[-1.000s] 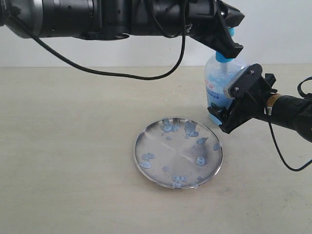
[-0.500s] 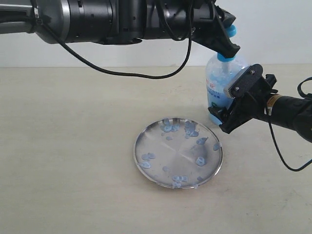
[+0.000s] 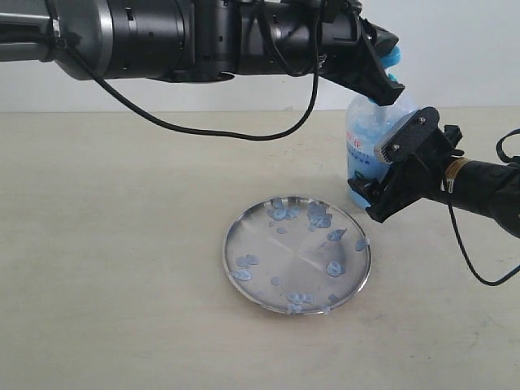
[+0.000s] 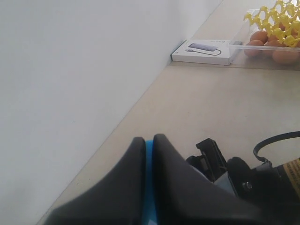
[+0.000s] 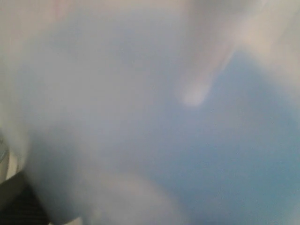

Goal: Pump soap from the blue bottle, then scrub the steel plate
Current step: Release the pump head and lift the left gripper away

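Note:
The blue bottle (image 3: pixel 363 134) stands upright behind the steel plate (image 3: pixel 296 253), a little to its right. My left gripper (image 3: pixel 390 85) reaches in from the left and sits shut on top of the bright blue pump head (image 3: pixel 395 57). In the left wrist view only a thin blue strip of pump head (image 4: pixel 149 187) shows between the closed fingers (image 4: pixel 126 187). My right gripper (image 3: pixel 375 183) is shut on the bottle's lower body from the right. The blurred bottle (image 5: pixel 187 140) fills the right wrist view. Pale blue soap blobs (image 3: pixel 333 267) dot the plate.
A black cable (image 3: pixel 203 122) hangs from the left arm over the table. Far along the wall lie a flat white box (image 4: pixel 201 50) and a clear tray of eggs (image 4: pixel 269 44) with yellow pieces (image 4: pixel 274 16) on top.
My left gripper has shifted slightly down on the pump head, and now hides the bottle's blue collar. The right gripper, bottle and plate have not moved.

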### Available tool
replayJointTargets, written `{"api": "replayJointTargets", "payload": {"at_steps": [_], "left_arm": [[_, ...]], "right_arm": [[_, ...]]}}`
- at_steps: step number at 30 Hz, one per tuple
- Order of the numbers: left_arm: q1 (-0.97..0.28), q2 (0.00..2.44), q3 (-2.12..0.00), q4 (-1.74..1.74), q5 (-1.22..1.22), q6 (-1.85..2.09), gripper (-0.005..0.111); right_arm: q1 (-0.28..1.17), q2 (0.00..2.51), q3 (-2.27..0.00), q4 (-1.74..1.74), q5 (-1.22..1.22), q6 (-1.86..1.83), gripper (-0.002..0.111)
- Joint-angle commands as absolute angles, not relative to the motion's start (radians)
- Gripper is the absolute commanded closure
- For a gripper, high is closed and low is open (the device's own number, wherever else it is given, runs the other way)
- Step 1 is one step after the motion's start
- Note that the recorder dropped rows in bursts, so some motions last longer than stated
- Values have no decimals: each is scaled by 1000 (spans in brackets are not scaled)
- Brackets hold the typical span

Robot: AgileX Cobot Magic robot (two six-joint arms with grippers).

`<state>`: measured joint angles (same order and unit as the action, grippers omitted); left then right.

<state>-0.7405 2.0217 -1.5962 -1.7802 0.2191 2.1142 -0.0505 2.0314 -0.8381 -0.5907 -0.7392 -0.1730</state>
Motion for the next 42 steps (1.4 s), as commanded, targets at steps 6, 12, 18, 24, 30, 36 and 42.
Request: {"api": "replayJointTargets", "payload": {"at_steps": [6, 12, 18, 24, 30, 36, 42], "left_arm": [[-742, 2089, -1576, -1744, 160, 2109, 102], [-742, 2128, -1576, -1744, 160, 2088, 102], [-742, 2137, -1576, -1744, 162, 2076, 102], [-742, 2137, -1576, -1744, 165, 2076, 102], [-742, 2073, -1592, -1744, 165, 2082, 102], [-742, 1967, -1600, -1744, 165, 2071, 102], [-742, 1852, -1513, -1744, 226, 2056, 102]], "right_arm": [[-49, 2041, -828, -629, -708, -190, 108], [-49, 2041, -828, -629, -710, -190, 108], [-49, 2041, -828, -629, -712, -190, 108], [-49, 2041, -828, -629, -712, -188, 108], [-49, 2041, -828, -610, -717, -161, 108], [-49, 2041, -828, -550, -743, -42, 108], [-49, 2043, -828, -520, -792, 48, 108]]}}
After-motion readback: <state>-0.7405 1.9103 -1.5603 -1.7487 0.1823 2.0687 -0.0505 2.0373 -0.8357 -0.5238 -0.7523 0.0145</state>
